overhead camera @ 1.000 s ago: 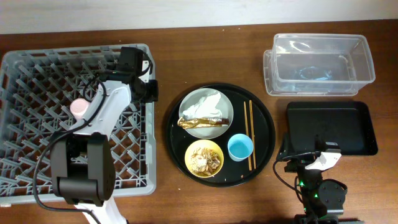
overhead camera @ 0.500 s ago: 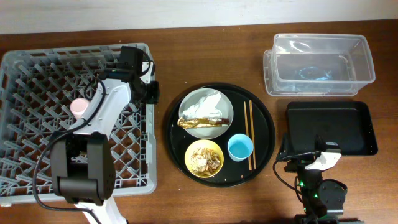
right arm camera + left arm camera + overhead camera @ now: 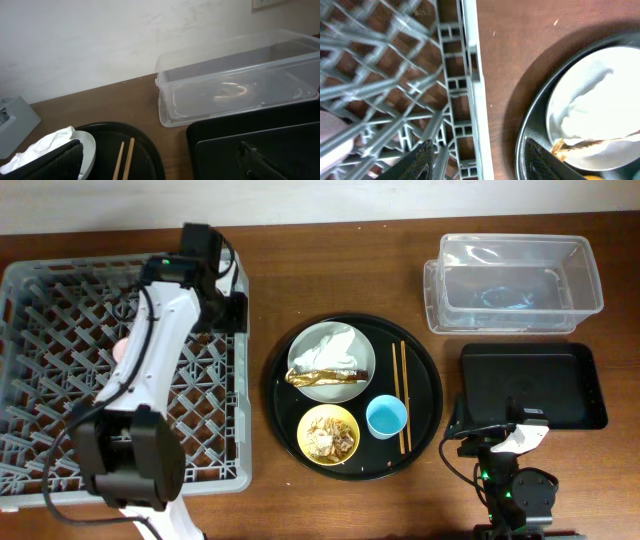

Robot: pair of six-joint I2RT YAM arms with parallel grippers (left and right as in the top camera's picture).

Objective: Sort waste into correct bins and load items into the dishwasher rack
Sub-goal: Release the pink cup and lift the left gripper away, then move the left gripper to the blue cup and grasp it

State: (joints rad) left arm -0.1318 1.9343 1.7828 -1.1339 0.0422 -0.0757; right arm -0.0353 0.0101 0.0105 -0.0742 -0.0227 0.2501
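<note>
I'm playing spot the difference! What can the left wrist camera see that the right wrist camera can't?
Only left wrist: the shiny gold-brown foil wrapper. Only right wrist: the clear rectangular plastic tub, the shallow black rectangular tray and the thin wooden chopsticks. Both: the crumpled white paper napkin on the round pale grey plate, in the large round black tray.

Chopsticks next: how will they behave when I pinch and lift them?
The chopsticks look thin, rigid and light, so lifting is probably easy. They lie flat, side by side on the round black tray, so a pinch may catch only one or roll them.
</note>
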